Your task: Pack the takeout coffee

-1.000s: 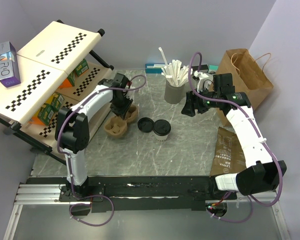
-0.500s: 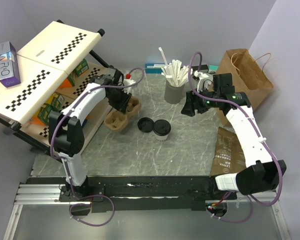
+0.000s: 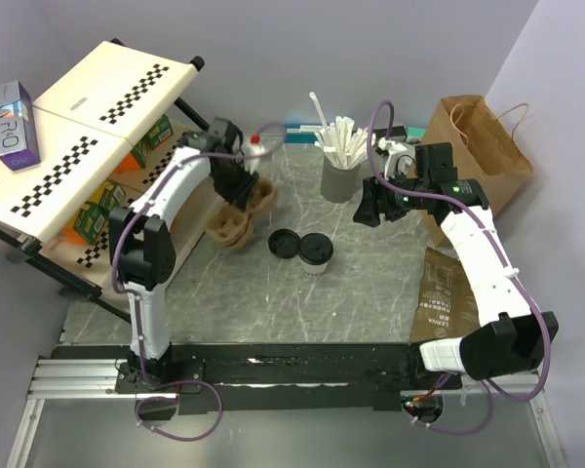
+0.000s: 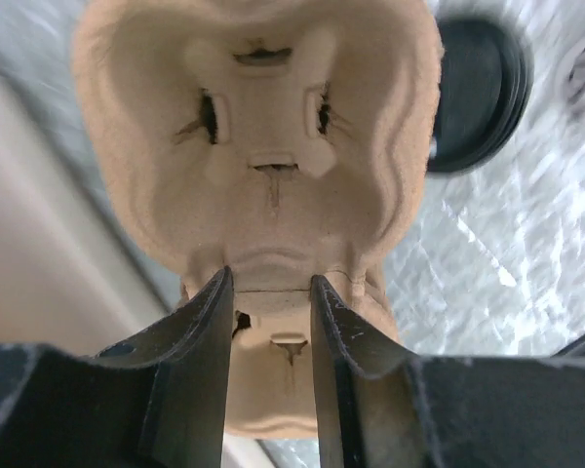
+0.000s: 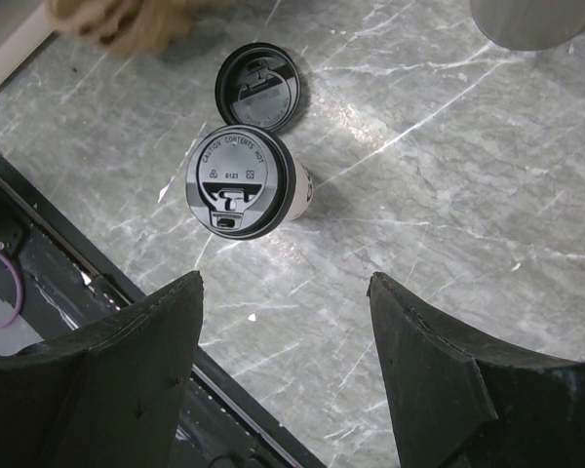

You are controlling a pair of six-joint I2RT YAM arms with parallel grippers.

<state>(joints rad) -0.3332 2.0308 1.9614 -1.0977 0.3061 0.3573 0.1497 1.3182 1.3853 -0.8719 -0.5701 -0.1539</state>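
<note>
The takeout coffee [image 3: 316, 252], a small white cup with a black lid on it, stands upright mid-table; it also shows in the right wrist view [image 5: 246, 182]. A second black lid [image 3: 284, 243] lies flat beside it on its left, also seen in the right wrist view [image 5: 260, 86]. My left gripper [image 3: 236, 191] is shut on the brown pulp cup carrier [image 3: 236, 218], pinching the ridge between its wells [image 4: 270, 283] and holding it tilted off the table. My right gripper [image 3: 370, 209] is open and empty, above the table to the right of the cup.
A dark grey cup of white sticks [image 3: 340, 175] stands behind the coffee. A brown paper bag [image 3: 480, 146] stands at the back right, a flat brown pouch [image 3: 447, 297] lies at the right. A slanted rack [image 3: 88, 136] with boxes is on the left.
My left gripper has lifted the pulp carrier and carried it up and back, tilting it. The right arm, the cup and the loose lid have not moved.
</note>
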